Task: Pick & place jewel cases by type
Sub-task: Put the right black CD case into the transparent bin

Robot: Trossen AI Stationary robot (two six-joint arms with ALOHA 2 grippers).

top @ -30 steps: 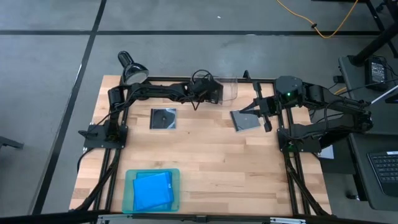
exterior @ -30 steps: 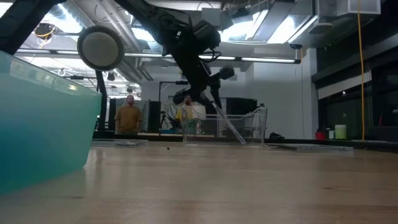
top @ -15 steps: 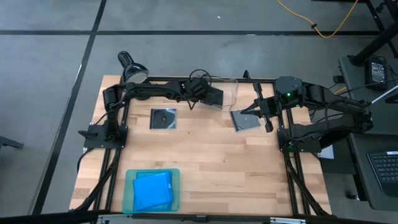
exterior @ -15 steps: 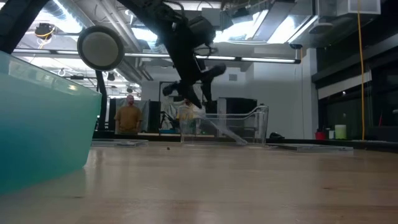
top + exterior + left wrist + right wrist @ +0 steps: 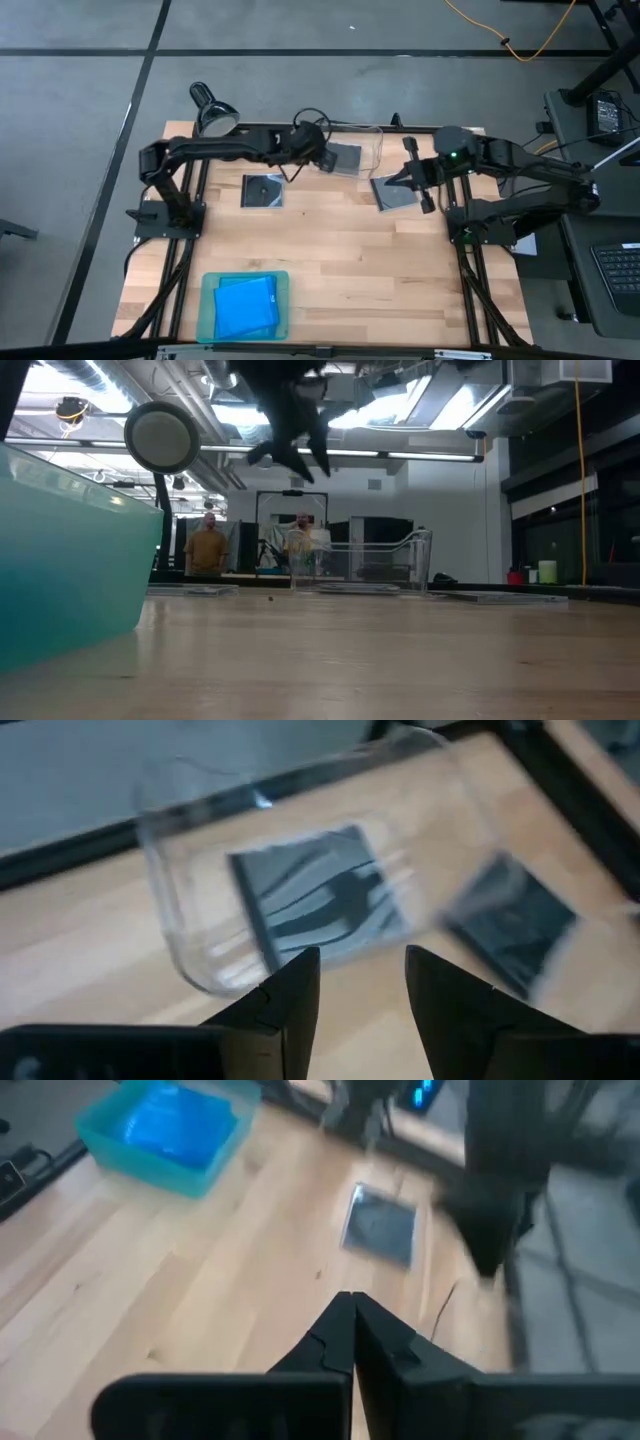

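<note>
Left end effector [image 5: 318, 160] now raised, open, empty; right end effector [image 5: 408, 178] closed above wooden table [image 5: 340, 260].

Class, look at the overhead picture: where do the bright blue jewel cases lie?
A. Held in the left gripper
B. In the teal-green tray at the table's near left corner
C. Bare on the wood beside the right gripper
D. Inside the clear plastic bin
B: the blue jewel cases lie stacked inside the teal-green tray, far from both arms.

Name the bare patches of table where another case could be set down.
Free: the wide wood between the teal tray and the grey cases, and the right near corner. Crowded: the far edge, around the clear bin and both end effectors.
</note>
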